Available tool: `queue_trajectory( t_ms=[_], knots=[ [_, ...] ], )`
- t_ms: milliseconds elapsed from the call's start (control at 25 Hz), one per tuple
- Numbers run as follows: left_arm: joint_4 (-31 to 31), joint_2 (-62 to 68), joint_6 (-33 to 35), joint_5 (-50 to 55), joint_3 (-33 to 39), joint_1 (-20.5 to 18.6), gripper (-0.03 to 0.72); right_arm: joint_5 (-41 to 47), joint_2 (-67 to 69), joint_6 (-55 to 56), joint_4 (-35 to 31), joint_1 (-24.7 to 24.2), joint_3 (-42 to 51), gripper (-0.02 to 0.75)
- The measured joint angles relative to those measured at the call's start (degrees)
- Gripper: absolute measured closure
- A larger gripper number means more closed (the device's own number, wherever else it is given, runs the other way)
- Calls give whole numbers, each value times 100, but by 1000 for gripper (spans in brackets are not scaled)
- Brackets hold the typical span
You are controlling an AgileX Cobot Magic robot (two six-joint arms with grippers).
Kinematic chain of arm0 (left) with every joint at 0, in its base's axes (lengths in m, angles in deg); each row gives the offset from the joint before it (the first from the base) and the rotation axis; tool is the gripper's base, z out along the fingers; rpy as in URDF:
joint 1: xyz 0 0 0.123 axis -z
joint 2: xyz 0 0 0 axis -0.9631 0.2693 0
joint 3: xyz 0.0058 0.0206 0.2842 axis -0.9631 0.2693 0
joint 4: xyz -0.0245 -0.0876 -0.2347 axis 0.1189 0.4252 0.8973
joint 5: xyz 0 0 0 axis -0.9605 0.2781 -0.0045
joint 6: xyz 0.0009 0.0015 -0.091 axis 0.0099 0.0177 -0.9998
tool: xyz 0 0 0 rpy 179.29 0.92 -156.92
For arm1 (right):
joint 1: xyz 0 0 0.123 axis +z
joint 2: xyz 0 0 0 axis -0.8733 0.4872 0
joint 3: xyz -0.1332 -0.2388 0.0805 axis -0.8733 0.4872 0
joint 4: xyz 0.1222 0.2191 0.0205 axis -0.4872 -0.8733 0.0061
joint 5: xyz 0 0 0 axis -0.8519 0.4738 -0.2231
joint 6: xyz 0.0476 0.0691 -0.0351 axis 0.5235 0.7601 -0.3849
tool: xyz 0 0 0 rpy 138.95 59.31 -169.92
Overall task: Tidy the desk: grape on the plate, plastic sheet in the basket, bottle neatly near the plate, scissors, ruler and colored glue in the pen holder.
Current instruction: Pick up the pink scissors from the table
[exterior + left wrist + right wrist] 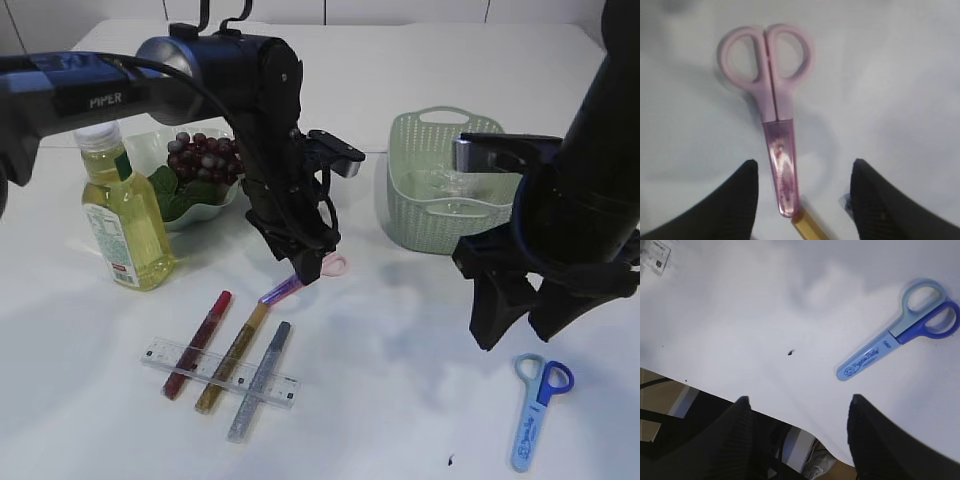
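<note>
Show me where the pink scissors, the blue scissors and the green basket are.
pink scissors (pixel 774 100): left wrist view, where the two handles meet.
blue scissors (pixel 867 359): right wrist view, on the light blue blade cover.
green basket (pixel 420 215): exterior view, on the front wall.

"PIPER" in white on the left arm (pixel 105 98); scissors' print illegible

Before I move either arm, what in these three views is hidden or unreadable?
- Pink scissors: exterior view, the left arm covers all but one handle loop and the blade tip.
- Pen holder: not in any view.
- Basket contents: exterior view, something clear shows inside, too faint to name; the right arm cuts off its right side.
- Blue scissors lettering: right wrist view, too small.
- Ruler markings: exterior view, too small.
</note>
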Motion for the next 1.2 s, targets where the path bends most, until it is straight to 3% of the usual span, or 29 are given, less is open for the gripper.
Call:
queue_trajectory(
  t_ms=[1200],
  knots=[
    [-143,280,115,-70,-31,-25,265,0,-28,-146,-81,0,0,263]
  ],
)
